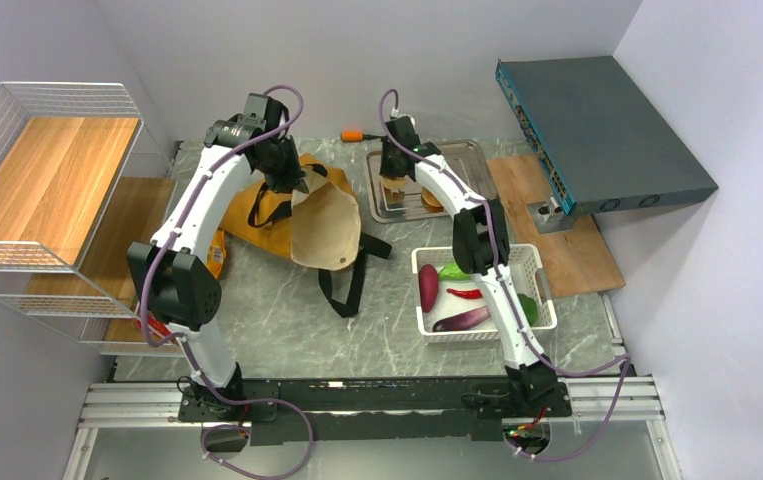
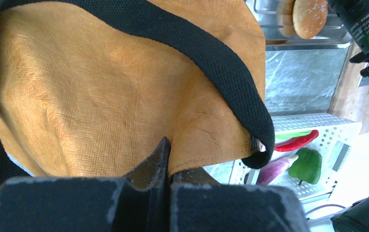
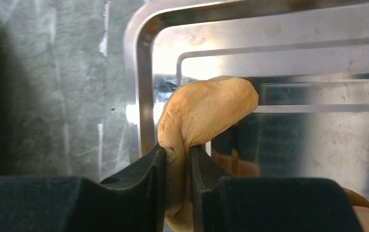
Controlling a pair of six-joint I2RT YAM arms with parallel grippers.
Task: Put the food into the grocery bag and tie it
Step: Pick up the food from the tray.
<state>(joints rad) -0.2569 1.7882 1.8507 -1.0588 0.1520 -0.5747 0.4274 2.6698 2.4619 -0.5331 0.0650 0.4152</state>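
The mustard grocery bag (image 1: pixel 267 210) lies at the table's back, its cream lining (image 1: pixel 325 228) turned up and black straps (image 1: pixel 342 285) trailing forward. My left gripper (image 1: pixel 292 180) is shut on the bag's stitched edge (image 2: pixel 206 157), its jaws pinching the fabric (image 2: pixel 170 164). My right gripper (image 1: pixel 394 178) hangs over the steel tray (image 1: pixel 472 150). In the right wrist view it (image 3: pixel 177 157) is shut on a golden-brown bread piece (image 3: pixel 206 111), squeezed thin between the fingers. A second bread piece (image 2: pixel 309 17) lies in the tray. The magenta root (image 1: pixel 428 287) sits in the white basket (image 1: pixel 477 337).
The basket also holds an eggplant (image 1: pixel 462 320), a red chilli (image 1: pixel 465 293) and a green pepper (image 1: pixel 528 308). A wire shelf with wooden boards (image 1: pixel 47 180) stands at left. A blue-grey box (image 1: pixel 597 130) rests on a wooden board (image 1: pixel 567 250) at right.
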